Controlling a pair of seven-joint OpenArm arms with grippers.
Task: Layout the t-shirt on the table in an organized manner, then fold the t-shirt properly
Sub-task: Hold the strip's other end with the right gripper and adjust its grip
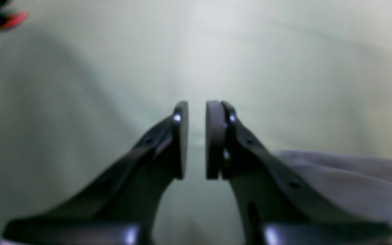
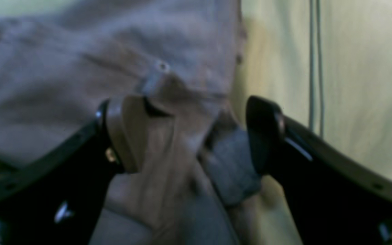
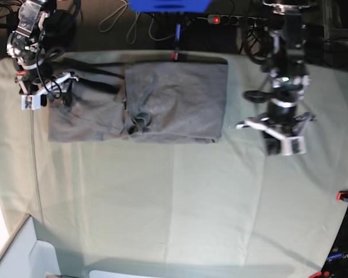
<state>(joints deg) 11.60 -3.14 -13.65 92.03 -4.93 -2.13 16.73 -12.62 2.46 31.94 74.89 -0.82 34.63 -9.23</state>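
The grey t-shirt (image 3: 174, 98) lies spread along the far part of the table (image 3: 191, 202), with wrinkles bunched near its middle. My right gripper (image 3: 46, 92) hangs over the shirt's left end. In the right wrist view it (image 2: 189, 105) stands open and wide, with a fold of the t-shirt (image 2: 80, 68) lying between the jaws, touching the right pad. My left gripper (image 3: 276, 139) is to the right of the shirt, apart from it. In the left wrist view it (image 1: 197, 109) shows a narrow gap between its pads, nothing in it, over the table cloth (image 1: 80, 102); the t-shirt's edge (image 1: 352, 177) lies at lower right.
Red-orange clamps (image 3: 345, 196) sit on the table's right edge, one also at the left wrist view's top left (image 1: 12, 18). A white box (image 3: 17, 255) stands at the near left corner. Cables and a power strip (image 3: 220, 19) run behind the table. A thin cable (image 2: 315, 68) crosses the cloth.
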